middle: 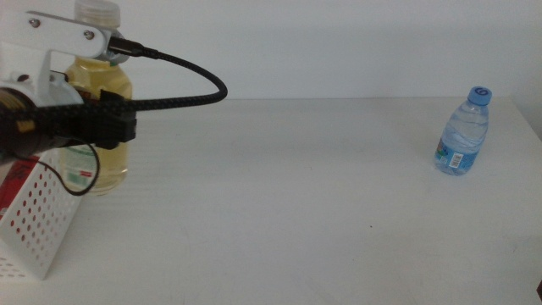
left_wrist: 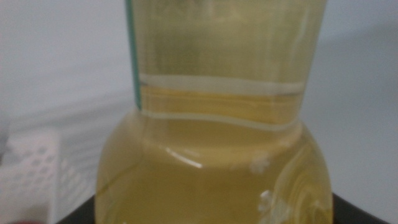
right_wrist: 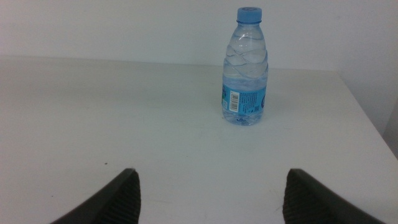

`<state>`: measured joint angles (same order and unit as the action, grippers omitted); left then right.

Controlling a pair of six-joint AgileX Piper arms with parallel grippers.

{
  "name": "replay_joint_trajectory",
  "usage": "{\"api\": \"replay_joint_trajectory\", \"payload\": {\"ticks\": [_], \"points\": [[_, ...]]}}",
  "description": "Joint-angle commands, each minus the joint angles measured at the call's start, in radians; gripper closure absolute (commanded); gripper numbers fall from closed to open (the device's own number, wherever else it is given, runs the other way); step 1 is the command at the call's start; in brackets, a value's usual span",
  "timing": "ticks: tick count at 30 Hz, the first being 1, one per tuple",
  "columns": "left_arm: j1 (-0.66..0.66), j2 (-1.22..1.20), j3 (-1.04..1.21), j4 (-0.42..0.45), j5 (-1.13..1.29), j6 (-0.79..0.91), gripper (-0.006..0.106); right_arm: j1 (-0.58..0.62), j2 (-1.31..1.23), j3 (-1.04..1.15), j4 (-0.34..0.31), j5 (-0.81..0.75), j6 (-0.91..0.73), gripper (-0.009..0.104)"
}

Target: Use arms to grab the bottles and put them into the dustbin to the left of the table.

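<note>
My left gripper (middle: 108,123) is shut on the clear bottle of yellow liquid (middle: 100,85) and holds it upright at the table's left edge, right next to the white perforated dustbin (middle: 38,229). In the left wrist view the bottle (left_wrist: 211,124) fills the picture between the jaws, and the dustbin (left_wrist: 31,174) shows beside it. A red patch (middle: 12,182) inside the dustbin may be the soda can. The small blue-capped water bottle (middle: 464,134) stands at the far right. My right gripper (right_wrist: 211,199) is open and empty, well short of the water bottle (right_wrist: 244,68).
The white table (middle: 288,212) stretches between the two bottles. Its right edge (right_wrist: 367,124) runs close past the water bottle. The left arm's black cable (middle: 199,80) arcs over the table's back left.
</note>
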<state>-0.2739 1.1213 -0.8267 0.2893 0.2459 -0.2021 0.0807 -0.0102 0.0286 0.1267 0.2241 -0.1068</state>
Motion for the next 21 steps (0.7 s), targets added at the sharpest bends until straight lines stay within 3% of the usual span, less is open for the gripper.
{"api": "replay_joint_trajectory", "payload": {"ticks": [1, 9, 18, 21], "points": [[-0.003, -0.039, -0.108, -0.043, -0.004, 0.09, 0.105, -0.005, -0.027, -0.009, -0.01, -0.07, -0.01, 0.035], [-0.002, 0.004, -0.328, 0.008, 0.294, 0.12, 0.105, -0.005, -0.027, -0.009, -0.01, -0.07, -0.01, 0.035], [-0.001, 0.16, -0.561, 0.158, 0.542, 0.12, 0.105, -0.005, -0.027, -0.009, -0.01, -0.07, -0.01, 0.035], [0.033, 0.214, -0.636, 0.156, 0.571, 0.12, 0.105, -0.005, -0.027, -0.009, -0.01, -0.07, -0.01, 0.035]]}}
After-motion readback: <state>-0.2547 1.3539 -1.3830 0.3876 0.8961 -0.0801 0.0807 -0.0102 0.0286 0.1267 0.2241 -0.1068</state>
